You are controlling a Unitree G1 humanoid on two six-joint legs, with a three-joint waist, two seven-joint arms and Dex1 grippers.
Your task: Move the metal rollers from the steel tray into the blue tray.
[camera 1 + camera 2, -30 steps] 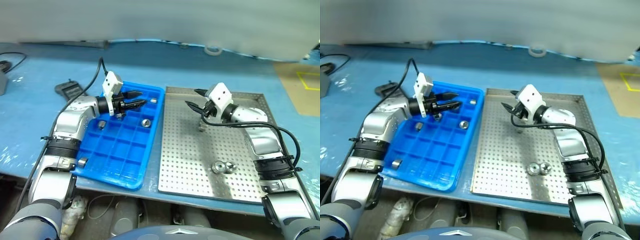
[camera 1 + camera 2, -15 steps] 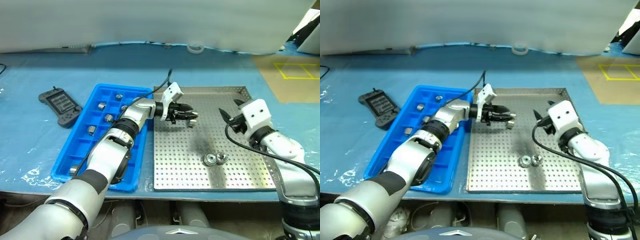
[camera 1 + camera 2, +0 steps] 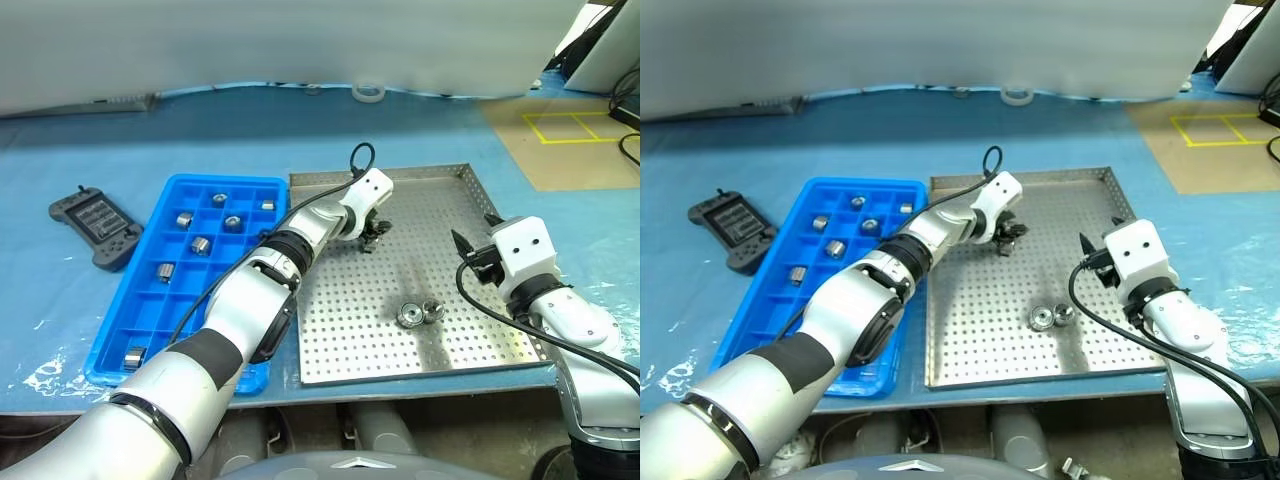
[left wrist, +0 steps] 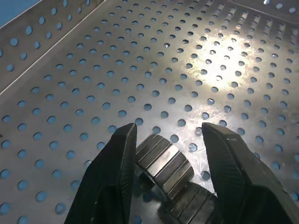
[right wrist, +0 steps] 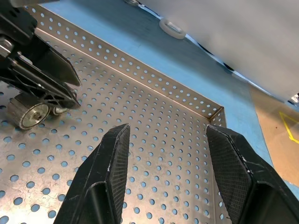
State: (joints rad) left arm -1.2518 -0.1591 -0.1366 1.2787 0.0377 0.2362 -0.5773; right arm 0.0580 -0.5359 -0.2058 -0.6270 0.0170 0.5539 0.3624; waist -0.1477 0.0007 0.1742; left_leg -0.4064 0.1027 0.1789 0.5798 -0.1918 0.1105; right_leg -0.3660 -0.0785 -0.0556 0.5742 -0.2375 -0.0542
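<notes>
One roller (image 4: pixel 164 161) lies on its side (axis level) on the steel tray (image 3: pixel 440 180), between the left pincer's (image 4: pixel 168 140) parted fingers; right pincer (image 5: pixel 163 140) spread, empty.

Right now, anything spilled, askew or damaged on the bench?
Nothing stands out. The metal rollers in the blue tray each sit in their own compartment, and the rest lie inside the steel tray. The left gripper straddles one there; the right gripper is open and empty.
</notes>
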